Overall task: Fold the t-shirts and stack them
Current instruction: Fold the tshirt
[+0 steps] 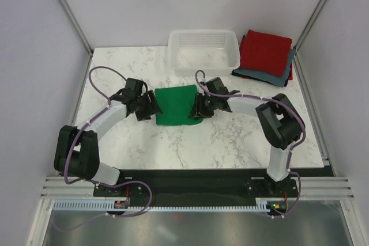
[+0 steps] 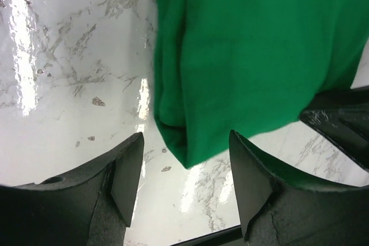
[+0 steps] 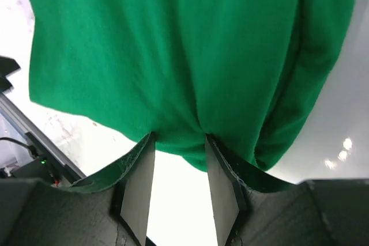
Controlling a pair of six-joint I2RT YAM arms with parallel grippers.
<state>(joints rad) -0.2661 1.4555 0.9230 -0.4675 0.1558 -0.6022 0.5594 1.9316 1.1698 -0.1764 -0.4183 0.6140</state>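
1. The marble table (image 1: 230,142) is walled on the left, right and far sides. Its widest bare stretch lies in front of the arms' working spot, between the shirt and the near edge.
2. The green t-shirt (image 1: 176,105) lies folded flat at mid-table, with bare marble showing along its left and near edges.
3. The white mesh basket (image 1: 203,40) sits at the far edge, just behind the green shirt.
4. A red t-shirt (image 1: 266,50) tops a grey-blue t-shirt (image 1: 259,75) in a folded stack at the far right corner, just beside the basket.
5. The left arm (image 1: 106,116) and right arm (image 1: 253,105) bend inward, flanking the green shirt.
6. The left gripper (image 2: 185,142) stands low at the shirt's left edge, its fingers (image 2: 128,177) spread, with a shirt corner in front of the gap.
7. The right gripper (image 3: 180,142) stands at the right edge, its fingers (image 3: 138,188) apart, their tips at the hem and marble showing between them.
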